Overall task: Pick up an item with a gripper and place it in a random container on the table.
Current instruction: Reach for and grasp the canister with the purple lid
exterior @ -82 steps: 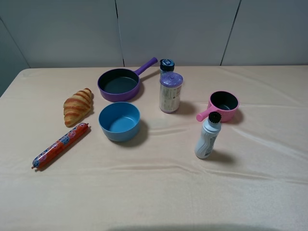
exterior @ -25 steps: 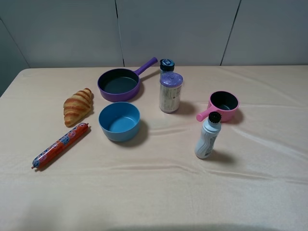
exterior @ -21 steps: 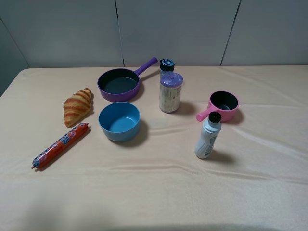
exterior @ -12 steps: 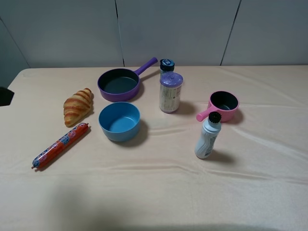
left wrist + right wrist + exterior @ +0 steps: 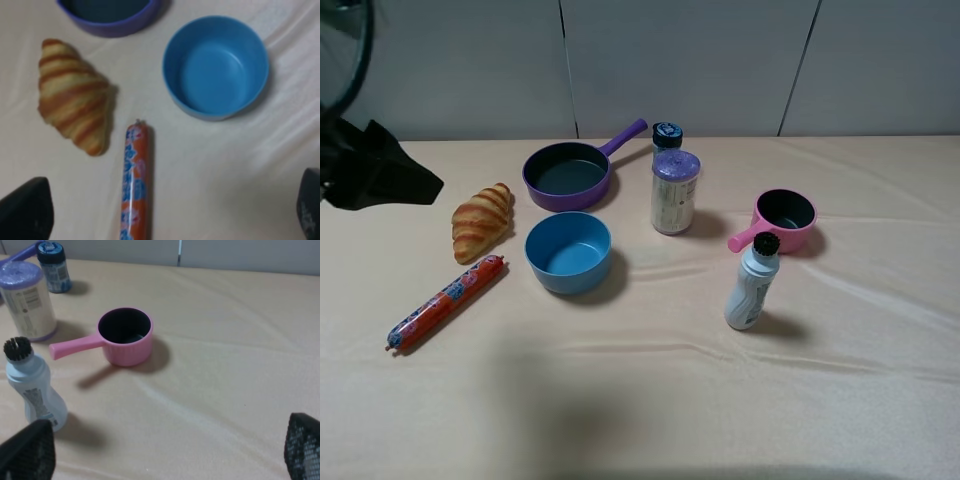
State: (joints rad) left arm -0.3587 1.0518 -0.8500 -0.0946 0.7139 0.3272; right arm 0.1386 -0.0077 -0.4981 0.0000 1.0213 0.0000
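Observation:
The tall clear jar with a purple lid (image 5: 674,192) stands upright mid-table, also in the right wrist view (image 5: 27,302). The purple frying pan (image 5: 567,198) sits left of it with its handle pointing toward the jar; its wall shows in the left wrist view (image 5: 107,27). My left gripper (image 5: 167,220) is open and empty, high above the sausage and croissant; its black arm (image 5: 375,172) shows at the far left. My right gripper (image 5: 165,455) is open and empty, on the near side of the pink saucepan, far from the jar.
A blue bowl (image 5: 568,252), croissant (image 5: 482,220) and sausage (image 5: 447,302) lie left of centre. A small blue jar (image 5: 667,134) stands behind the tall jar. A pink saucepan (image 5: 790,238) and white squeeze bottle (image 5: 752,285) stand right. The beige-cloth table (image 5: 670,400) spreads wide.
My left arm has come into the exterior view at the upper left, and a shadow has spread over the table's front. No object has moved.

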